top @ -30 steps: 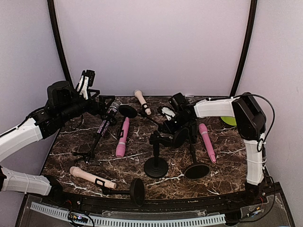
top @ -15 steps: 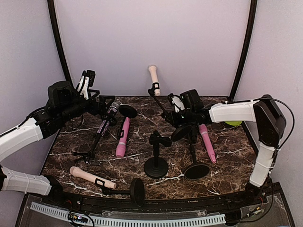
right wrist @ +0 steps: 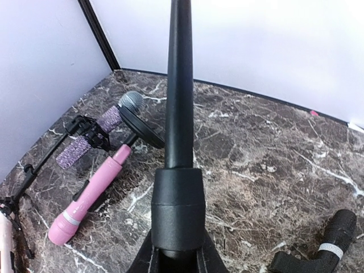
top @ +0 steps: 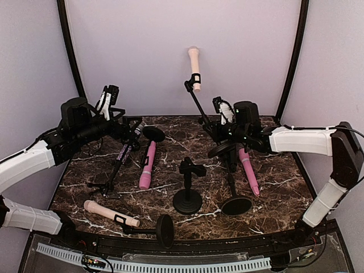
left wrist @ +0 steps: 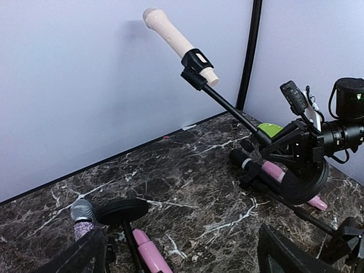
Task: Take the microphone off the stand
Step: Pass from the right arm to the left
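Setting: dark marbled table (top: 267, 199) boxed in by pale lilac walls (top: 170, 45).
Right gripper: the right gripper (top: 226, 135) is pinched tight on the lower pole of the stand (top: 200, 111), just above its round base (left wrist: 301, 182).
Stand: held clear of the table and tilted, with the pole slanting up toward the back wall and the base hanging beside the gripper.
Why held so: probably to lift the clipped end into open air, away from the things on the table, where the other arm can reach it.
Microphone, place: the microphone (top: 194, 65) sits in the black clip (top: 195, 79) at the top of the pole, high in front of the back wall and well above everything else.
Microphone, look: a smooth cream cylinder with a rounded top. The clip grips it near its lower end, so most of its length stands free. It looks easy to pull out lengthwise.
Left gripper: the left gripper (top: 126, 128) is spread wide and holds nothing. It hovers at the back left, well apart from the microphone.
Why it waits there: its wrist view faces the raised microphone, so it seems lined up for the reach.
Others: a pink microphone (top: 147, 165) and an empty stand (top: 187, 187) are on the table.
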`<move>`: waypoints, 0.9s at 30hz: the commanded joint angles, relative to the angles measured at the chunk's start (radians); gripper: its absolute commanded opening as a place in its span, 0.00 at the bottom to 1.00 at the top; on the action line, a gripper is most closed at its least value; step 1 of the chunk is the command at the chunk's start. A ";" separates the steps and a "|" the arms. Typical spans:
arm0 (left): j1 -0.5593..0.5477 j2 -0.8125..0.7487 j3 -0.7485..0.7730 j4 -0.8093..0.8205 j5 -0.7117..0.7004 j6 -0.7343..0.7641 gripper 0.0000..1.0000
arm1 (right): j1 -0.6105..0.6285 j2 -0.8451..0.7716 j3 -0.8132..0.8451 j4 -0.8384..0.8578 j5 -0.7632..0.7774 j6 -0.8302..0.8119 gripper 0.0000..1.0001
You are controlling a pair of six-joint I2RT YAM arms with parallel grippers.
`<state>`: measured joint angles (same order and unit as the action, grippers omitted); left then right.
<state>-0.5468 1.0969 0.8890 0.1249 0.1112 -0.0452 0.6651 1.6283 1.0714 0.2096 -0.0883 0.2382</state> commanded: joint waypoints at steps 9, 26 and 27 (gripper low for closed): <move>-0.019 0.093 0.112 0.203 0.285 -0.113 0.92 | 0.066 -0.137 0.029 0.249 -0.111 -0.063 0.00; -0.239 0.384 0.310 0.475 0.225 -0.235 0.91 | 0.164 -0.297 -0.103 0.351 -0.042 -0.051 0.00; -0.248 0.396 0.321 0.482 0.225 -0.241 0.91 | 0.167 -0.304 -0.111 0.356 -0.039 -0.051 0.00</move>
<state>-0.7666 1.4548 1.1465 0.5053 0.3286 -0.2306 0.8150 1.3876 0.9745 0.3828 -0.1570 0.1925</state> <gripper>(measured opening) 0.912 0.158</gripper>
